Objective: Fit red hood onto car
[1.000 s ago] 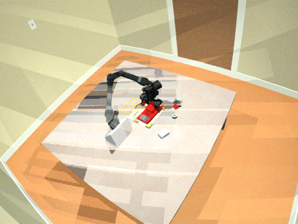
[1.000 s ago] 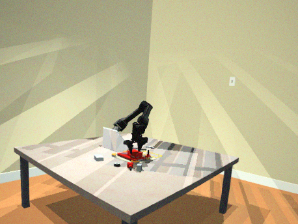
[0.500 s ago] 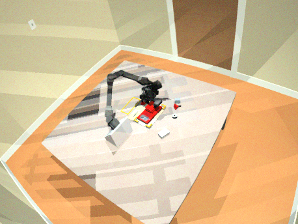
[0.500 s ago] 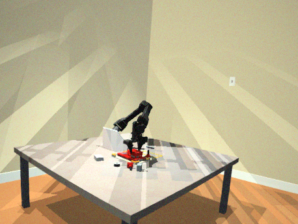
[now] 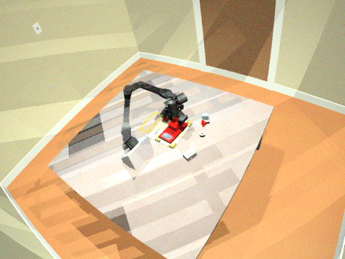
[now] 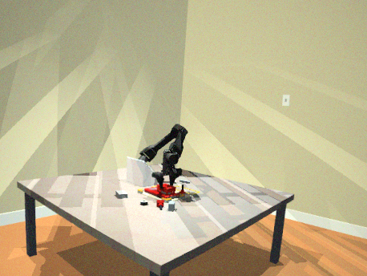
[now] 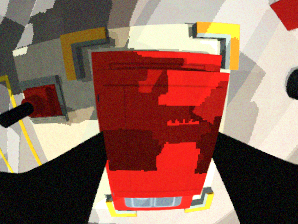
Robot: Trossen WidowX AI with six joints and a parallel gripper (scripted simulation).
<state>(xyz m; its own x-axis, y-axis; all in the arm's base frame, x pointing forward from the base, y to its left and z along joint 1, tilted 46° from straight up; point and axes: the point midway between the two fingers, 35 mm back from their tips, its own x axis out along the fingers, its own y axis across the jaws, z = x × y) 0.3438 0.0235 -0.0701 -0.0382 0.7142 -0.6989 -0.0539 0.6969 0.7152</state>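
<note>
The red hood is between the fingers of my gripper, which is shut on its two sides. The hood is over the red chassis, roughly lined up with it in the wrist view. The chassis sits in the jig, whose yellow corner shows beside it. The pale windshield shows at one end. Engine block, pegs and corner holes are hidden under the hood, so I cannot tell whether it touches the deck.
A red block with a black stem stands beside the jig. A grey block, a small red part and a wheel lie on the other side. A white block lies farther off; a white panel stands by the arm's base.
</note>
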